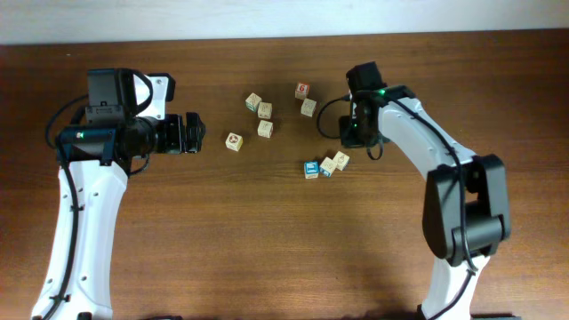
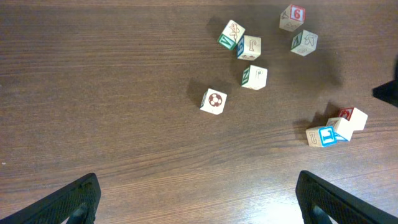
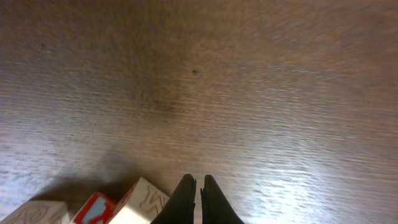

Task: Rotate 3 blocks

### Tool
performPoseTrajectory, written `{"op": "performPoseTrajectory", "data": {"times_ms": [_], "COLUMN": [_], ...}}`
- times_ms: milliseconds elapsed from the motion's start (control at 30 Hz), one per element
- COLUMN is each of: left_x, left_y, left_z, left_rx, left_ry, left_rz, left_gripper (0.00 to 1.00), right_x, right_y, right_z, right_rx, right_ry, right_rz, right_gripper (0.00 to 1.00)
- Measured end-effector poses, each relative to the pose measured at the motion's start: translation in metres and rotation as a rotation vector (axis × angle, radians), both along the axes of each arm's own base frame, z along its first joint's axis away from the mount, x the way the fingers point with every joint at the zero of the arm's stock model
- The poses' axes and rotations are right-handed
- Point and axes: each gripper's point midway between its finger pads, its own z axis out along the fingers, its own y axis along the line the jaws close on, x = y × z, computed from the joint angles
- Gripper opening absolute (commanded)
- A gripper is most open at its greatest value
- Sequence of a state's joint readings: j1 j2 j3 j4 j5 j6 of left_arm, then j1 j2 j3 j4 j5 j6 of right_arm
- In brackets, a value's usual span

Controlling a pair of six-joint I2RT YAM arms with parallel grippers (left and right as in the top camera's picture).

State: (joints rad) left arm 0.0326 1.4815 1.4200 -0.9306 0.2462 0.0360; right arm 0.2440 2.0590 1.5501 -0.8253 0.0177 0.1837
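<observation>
We judge the task to be under way rather than finished. The three blocks (image 1: 328,165) lie huddled on the table (image 1: 178,231), nearer the right arm, each touching its neighbour and each sitting askew to the others. From this one look we cannot say how many have been turned, since nothing shows which way they faced at the start; at least some turning may be left. The right gripper (image 1: 353,135) hangs just beside the huddle, on its far side, its jaws pressed together and pinching nothing. In its wrist view the closed fingertips (image 3: 185,199) sit close to the nearest tan block (image 3: 146,200), though we cannot tell whether they touch it. Closed tips so near suggest to us a nudge rather than a pick-up. The left gripper (image 1: 189,133) is well apart from the huddle, jaws spread wide and empty. As for writing, the blue-faced block (image 2: 326,135) at one end of the huddle shows a white letter that we read as an L. Apart from the three, one block carries a red 6 (image 2: 297,13) and another a red round mark (image 2: 214,100). The other blocks (image 2: 251,46) bear faint line drawings too small to read. We can make out no maker's name on the arms.
</observation>
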Motion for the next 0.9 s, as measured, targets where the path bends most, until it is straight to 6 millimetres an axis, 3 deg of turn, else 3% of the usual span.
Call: {"op": "performPoseTrajectory", "data": {"times_ms": [67, 367, 533, 667, 767, 800, 900], "left_x": [0.0, 0.0, 0.0, 0.0, 0.0, 0.003, 0.011], "left_y": [0.0, 0.0, 0.0, 0.0, 0.0, 0.0, -0.002], "left_z": [0.0, 0.0, 0.0, 0.0, 0.0, 0.002, 0.009], "left_rx": [0.0, 0.0, 0.0, 0.0, 0.0, 0.001, -0.012], "left_ry": [0.001, 0.001, 0.001, 0.001, -0.002, -0.017, -0.06], "left_rz": [0.0, 0.0, 0.0, 0.0, 0.0, 0.0, -0.01], "left_gripper": [0.99, 0.99, 0.99, 0.99, 0.99, 0.99, 0.99], "right_x": [-0.004, -0.049, -0.069, -0.061, -0.026, -0.019, -0.027], "right_y": [0.007, 0.047, 0.065, 0.069, 0.086, 0.101, 0.149], "right_z": [-0.019, -0.021, -0.021, -0.019, 0.007, 0.013, 0.016], "right_rx": [0.028, 0.181, 0.193, 0.205, 0.248, 0.262, 0.255], "right_ry": [0.044, 0.228, 0.306, 0.273, 0.132, 0.082, 0.017], "right_rz": [0.021, 0.029, -0.082, -0.073, 0.007, 0.047, 0.158], "right_gripper": [0.08, 0.07, 0.08, 0.13, 0.14, 0.14, 0.13]}}
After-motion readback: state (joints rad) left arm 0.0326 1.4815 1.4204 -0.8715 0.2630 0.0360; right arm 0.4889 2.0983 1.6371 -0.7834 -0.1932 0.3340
